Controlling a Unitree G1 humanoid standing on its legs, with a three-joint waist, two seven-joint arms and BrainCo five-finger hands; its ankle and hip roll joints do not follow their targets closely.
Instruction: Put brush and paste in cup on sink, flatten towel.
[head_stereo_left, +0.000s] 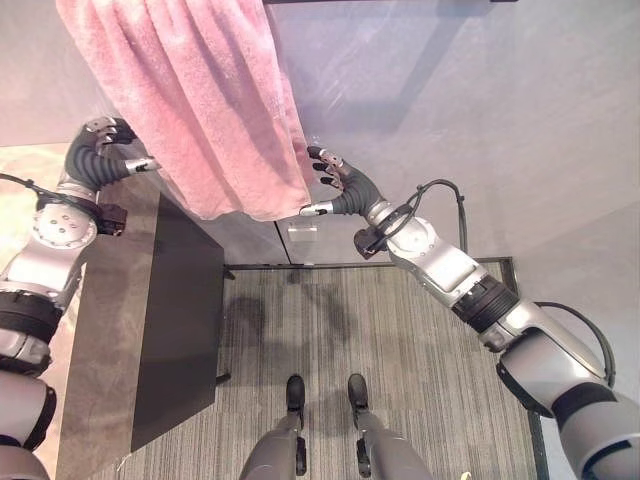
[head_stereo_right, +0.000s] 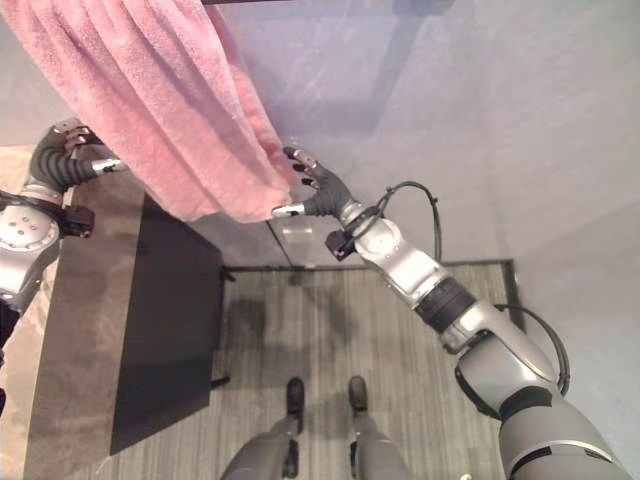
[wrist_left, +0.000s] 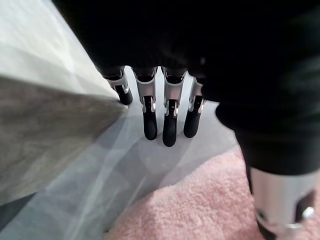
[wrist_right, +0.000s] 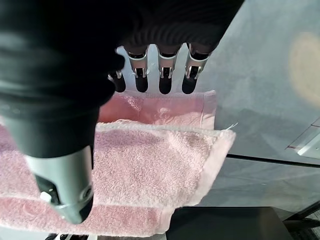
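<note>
Towel (head_stereo_left: 200, 100) against grey wall (head_stereo_left: 480, 110) above dark counter (head_stereo_left: 150, 320), open-fingered left hand (head_stereo_left: 105, 150) and right hand (head_stereo_left: 335, 180) flanking.

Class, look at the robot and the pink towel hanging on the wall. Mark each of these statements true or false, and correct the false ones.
1. The towel is pink. True.
2. The towel lies flat on the floor. False: it hangs in folds against the grey wall.
3. The right hand is at the towel's lower edge with fingers straight. True.
4. The left hand is down by the striped carpet. False: it is raised beside the towel's other side, above the dark countertop.
5. The right hand holds a toothbrush. False: the right wrist view shows its fingers straight and holding nothing.
</note>
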